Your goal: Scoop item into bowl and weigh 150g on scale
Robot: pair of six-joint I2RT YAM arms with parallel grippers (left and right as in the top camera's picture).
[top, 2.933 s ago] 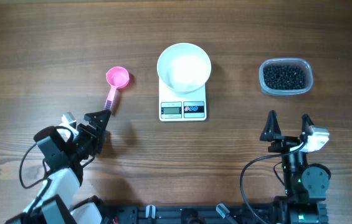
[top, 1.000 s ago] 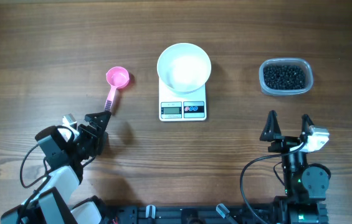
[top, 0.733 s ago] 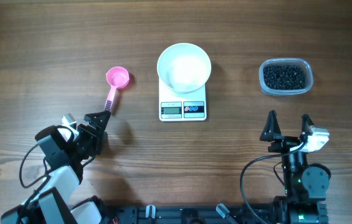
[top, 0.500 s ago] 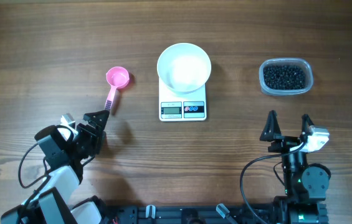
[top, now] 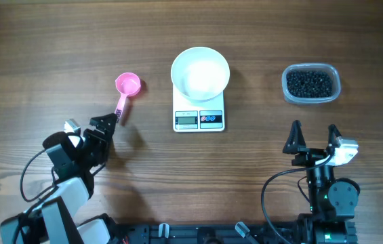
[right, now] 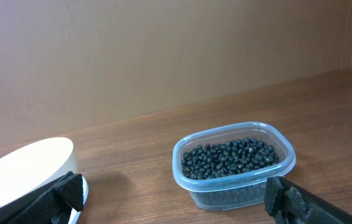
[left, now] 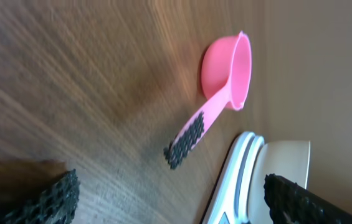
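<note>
The pink scoop (top: 127, 85) lies on the wooden table left of the scale, its dark-tipped handle pointing toward my left gripper (top: 88, 125). That gripper is open, just short of the handle end, holding nothing. In the left wrist view the scoop (left: 225, 68) lies ahead between the fingertips (left: 57, 199). The empty white bowl (top: 200, 73) sits on the white scale (top: 199, 120). The black beans (top: 308, 83) fill a clear tub at the right. My right gripper (top: 314, 132) stands open below the tub, apart from it; the beans (right: 228, 157) show ahead in its wrist view.
The clear plastic tub (right: 235, 180) stands right of the bowl (right: 26, 168) with bare wood between them. Bare table stretches along the far side and the left edge. A brown wall rises behind the table in the right wrist view.
My left gripper has crept a little forward toward the scoop's handle end. The right arm, scoop, bowl and tub have not moved.
</note>
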